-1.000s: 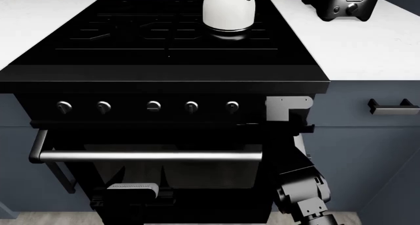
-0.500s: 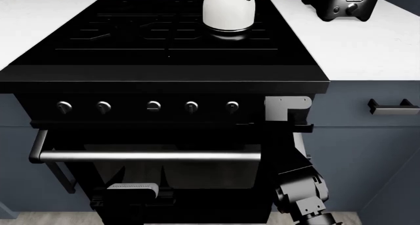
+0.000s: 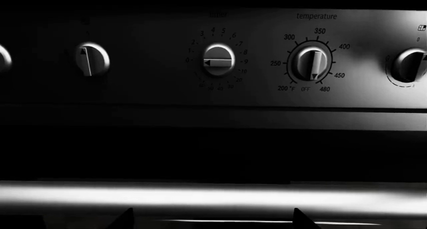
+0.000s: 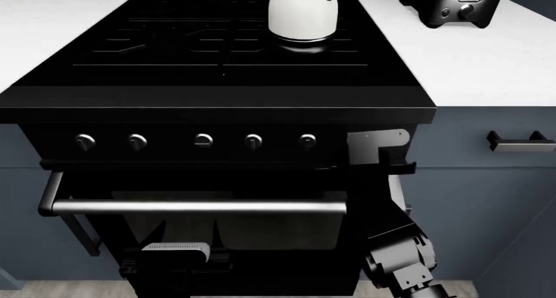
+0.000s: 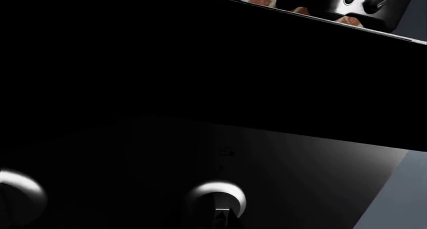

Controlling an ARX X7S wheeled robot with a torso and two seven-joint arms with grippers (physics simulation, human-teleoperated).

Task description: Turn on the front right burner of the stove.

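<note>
The glossy black stove [image 4: 217,109] fills the head view, with five silver knobs [image 4: 202,140] showing along its front. My right gripper [image 4: 375,148] is pressed against the panel's right end and hides the sixth knob there. In the right wrist view that rightmost knob [image 5: 200,195] sits right at my right gripper [image 5: 227,220], whose dark fingers meet over its middle. My left gripper [image 3: 213,221] is open and empty, low in front of the oven handle [image 3: 213,196]. It faces several knobs, including the temperature knob [image 3: 311,64].
A white kettle [image 4: 301,15] stands on the rear of the cooktop. A black toaster [image 4: 452,4] sits on the white counter [image 4: 495,57] to the right. A blue drawer with a dark handle [image 4: 519,142] is right of the stove.
My right gripper's grey wrist plate has tilted slightly and shifted a little left at the rightmost knob. The left arm has not moved.
</note>
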